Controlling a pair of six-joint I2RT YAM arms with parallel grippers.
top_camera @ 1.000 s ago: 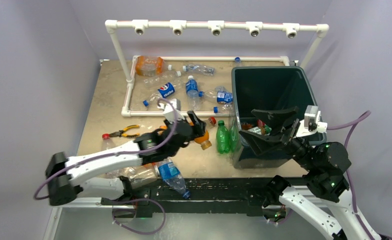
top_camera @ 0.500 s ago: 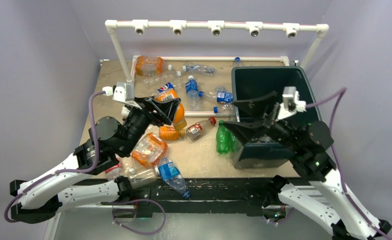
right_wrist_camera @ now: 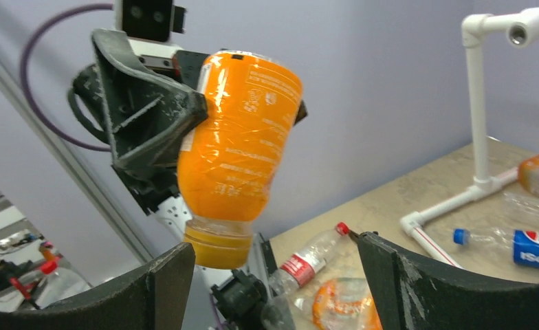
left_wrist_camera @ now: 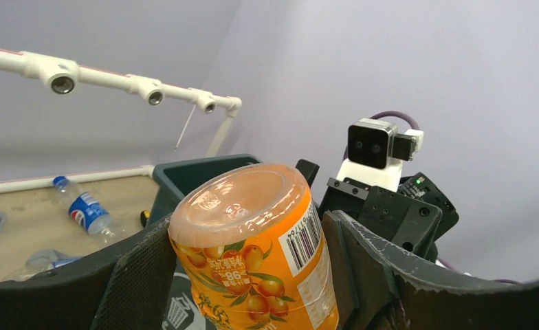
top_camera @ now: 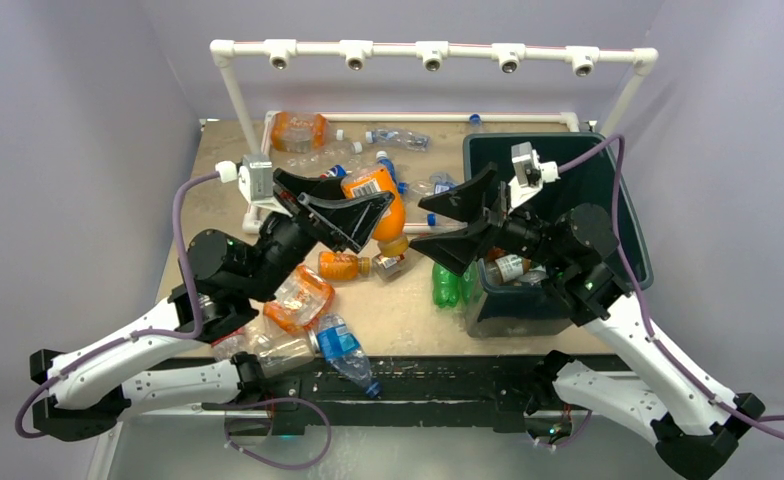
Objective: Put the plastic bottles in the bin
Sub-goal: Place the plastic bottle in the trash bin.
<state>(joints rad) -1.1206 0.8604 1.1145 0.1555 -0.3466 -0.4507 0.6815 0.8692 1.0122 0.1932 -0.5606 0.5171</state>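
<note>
An orange plastic bottle (top_camera: 376,196) hangs cap-down in the air, and my left gripper (top_camera: 363,207) is shut on its body. In the left wrist view the bottle (left_wrist_camera: 253,247) fills the space between both pads (left_wrist_camera: 139,275). My right gripper (top_camera: 434,232) stands open just right of it, level with its cap, with nothing between its fingers (right_wrist_camera: 404,275). The right wrist view shows the orange bottle (right_wrist_camera: 239,151) above and between those fingers, not touching them. The dark green bin (top_camera: 623,215) is at the right, with a few bottles (top_camera: 509,268) inside.
Green bottles (top_camera: 448,284) lean against the bin's left wall. More bottles lie on the table: an orange one (top_camera: 340,265), a crushed orange one (top_camera: 298,296) and a blue-labelled one (top_camera: 344,347). Several others lie inside the white pipe frame (top_camera: 258,150) at the back.
My left arm lifted the orange bottle higher above the table. My right gripper swung left toward the bottle.
</note>
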